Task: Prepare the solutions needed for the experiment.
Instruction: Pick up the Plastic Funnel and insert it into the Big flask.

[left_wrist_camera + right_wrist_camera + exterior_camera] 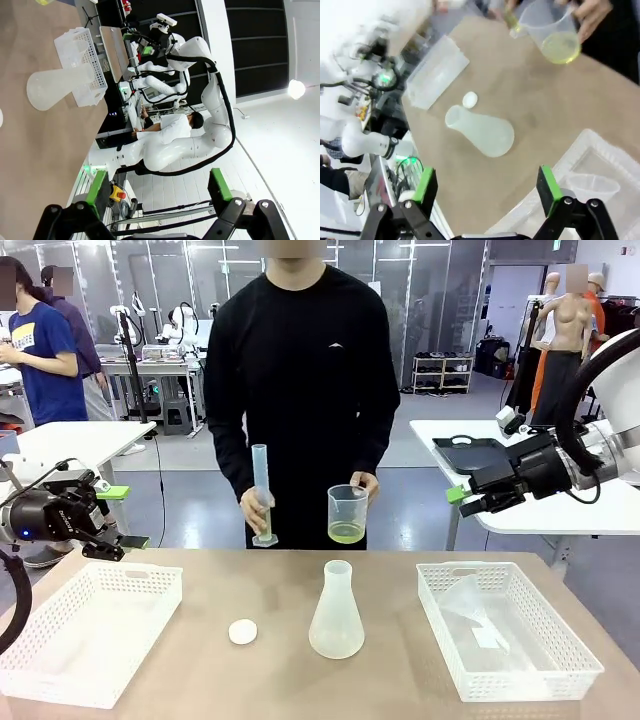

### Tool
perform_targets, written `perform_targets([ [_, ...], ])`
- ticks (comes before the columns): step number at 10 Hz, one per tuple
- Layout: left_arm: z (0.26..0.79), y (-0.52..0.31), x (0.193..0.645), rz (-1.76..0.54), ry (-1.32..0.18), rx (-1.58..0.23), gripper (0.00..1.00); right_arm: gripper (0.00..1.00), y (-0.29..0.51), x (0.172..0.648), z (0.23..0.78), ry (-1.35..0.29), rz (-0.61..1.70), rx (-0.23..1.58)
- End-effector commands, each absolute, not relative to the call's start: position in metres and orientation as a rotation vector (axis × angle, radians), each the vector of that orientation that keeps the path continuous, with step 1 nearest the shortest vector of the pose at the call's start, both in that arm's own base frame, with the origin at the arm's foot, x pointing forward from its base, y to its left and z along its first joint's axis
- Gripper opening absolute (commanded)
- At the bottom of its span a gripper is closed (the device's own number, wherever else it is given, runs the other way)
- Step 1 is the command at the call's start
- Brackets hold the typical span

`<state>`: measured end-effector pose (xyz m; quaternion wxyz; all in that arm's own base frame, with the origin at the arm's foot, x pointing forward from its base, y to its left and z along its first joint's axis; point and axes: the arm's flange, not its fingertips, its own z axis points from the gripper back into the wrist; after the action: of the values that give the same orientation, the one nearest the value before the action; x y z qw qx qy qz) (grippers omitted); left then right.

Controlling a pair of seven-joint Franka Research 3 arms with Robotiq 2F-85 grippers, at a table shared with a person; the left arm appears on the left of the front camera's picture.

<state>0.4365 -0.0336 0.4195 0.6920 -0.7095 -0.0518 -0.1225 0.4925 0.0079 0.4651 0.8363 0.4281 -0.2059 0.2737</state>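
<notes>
Measuring step: a person holds the beaker (347,502) of solutions (346,532) and the cylinder (262,490). We log left tool (123,517) and right tool (468,500) wide, empty. Next, we judge: right tool down to the funnel in the right basket.

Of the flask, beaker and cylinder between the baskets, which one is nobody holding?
The translucent conical flask, standing upright mid-table. The beaker and graduated cylinder are both held by the person.

White right arm (622,365), black cable (572,390), black jaws, green pads (457,494); person (300,370) at 12 o'clock, black long-sleeved top.
</notes>
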Motion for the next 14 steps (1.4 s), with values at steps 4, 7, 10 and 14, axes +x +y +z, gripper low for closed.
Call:
perform_targets([
  [4,0.422,-0.034,0.437,-0.273,-0.110,-1.587,1.00,1.00,0.039,0.523,0.471,-0.241,1.223,0.364],
  [7,0.422,-0.034,0.437,-0.273,-0.110,-1.587,1.00,1.00,0.062,0.520,0.451,-0.145,1.314,0.180],
  [10,0.422,-0.034,0.437,-0.273,-0.110,-1.587,1.00,1.00,0.063,0.523,0.463,-0.115,1.305,0.242],
  [14,0.422,-0.034,0.437,-0.273,-0.110,-1.587,1.00,1.00,0.063,0.523,0.463,-0.115,1.305,0.242],
])
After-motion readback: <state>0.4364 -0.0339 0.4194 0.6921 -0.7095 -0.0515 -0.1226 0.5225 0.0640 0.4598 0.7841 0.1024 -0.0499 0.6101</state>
